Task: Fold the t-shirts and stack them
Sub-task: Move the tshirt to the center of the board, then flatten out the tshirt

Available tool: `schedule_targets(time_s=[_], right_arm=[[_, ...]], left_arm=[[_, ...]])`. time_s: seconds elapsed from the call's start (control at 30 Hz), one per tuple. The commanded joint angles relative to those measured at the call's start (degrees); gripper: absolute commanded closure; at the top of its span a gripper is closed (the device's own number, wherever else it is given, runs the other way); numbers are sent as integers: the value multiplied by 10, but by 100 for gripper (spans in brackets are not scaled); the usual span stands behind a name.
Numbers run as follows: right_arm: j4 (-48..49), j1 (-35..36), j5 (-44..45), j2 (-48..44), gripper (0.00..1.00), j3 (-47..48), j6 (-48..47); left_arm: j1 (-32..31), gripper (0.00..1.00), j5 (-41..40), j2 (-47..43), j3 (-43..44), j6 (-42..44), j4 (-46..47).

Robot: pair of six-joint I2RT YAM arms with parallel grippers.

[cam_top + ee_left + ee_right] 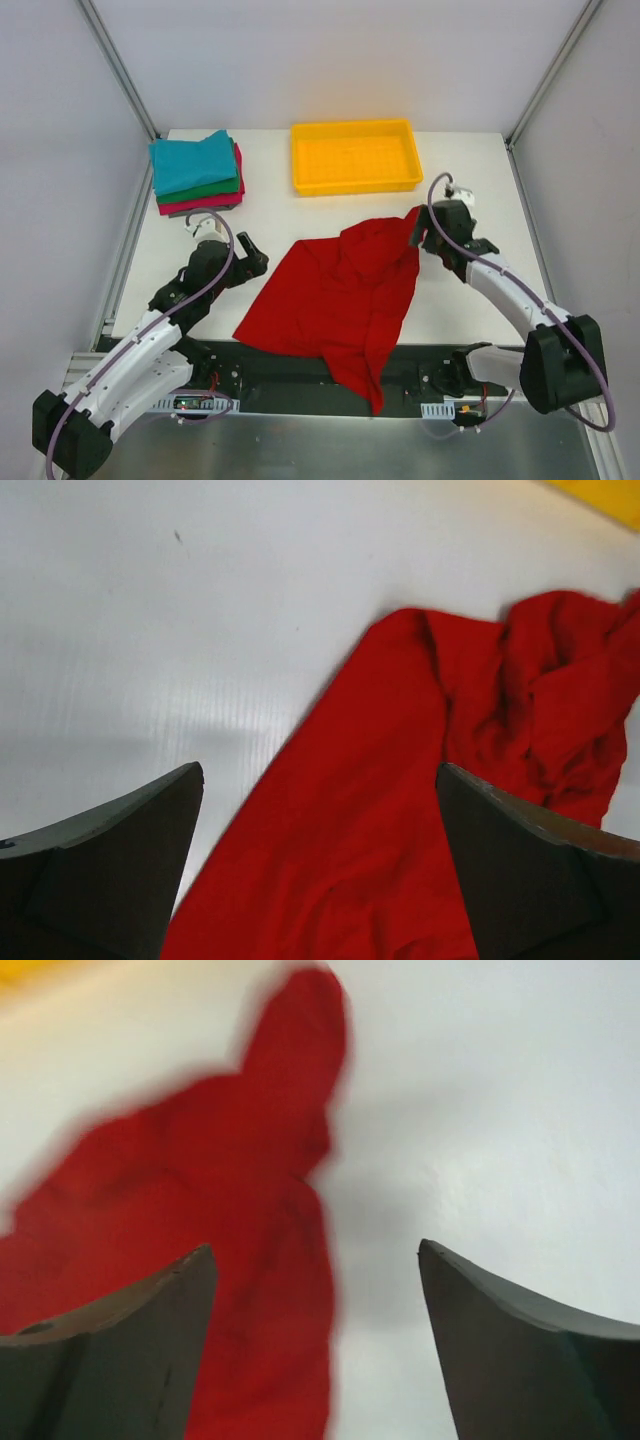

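We record the red shirt [340, 290] as plain bright red, without print or pattern. In the stack [197, 180], the teal shirt [190, 160] lies on top, the green shirt [215, 187] beneath it, then the pink-red shirt [200, 206], and a grey shirt lowest, all plain. The tray [355, 160] is solid yellow. The table [290, 215] is white. The arms [140, 360] are white with black joints and a purple cable [431, 205]. The fingers [100, 860] are dark grey.

The red t-shirt [340, 295] lies crumpled between the left claw [252, 262] and right claw [418, 232].
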Motion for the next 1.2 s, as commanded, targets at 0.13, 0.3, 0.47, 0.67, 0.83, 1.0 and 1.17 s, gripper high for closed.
schedule_targets(time_s=[0.13,0.3,0.47,0.67,0.83,1.0,1.17], right_arm=[[-26,-24,33,-182,4,-103,-41],[-35,-14,-173,-199,4,-108,-95],[-25,63,-238,-141,4,-93,-114],[10,148,-158,15,4,-32,-43],[-4,187,-43,133,17,46,-54],[-80,208,23,240,24,127,-60],[-89,222,30,283,27,154,-58]], left_arm=[[7,1,107,71,18,-72,-85],[7,1,82,44,13,-134,-211],[6,1,143,15,-26,-170,-216],[-22,1,188,73,-52,-170,-120],[-24,1,142,181,-28,-153,-98],[-20,1,59,279,21,-128,-95],[25,1,28,386,99,-95,-90]])
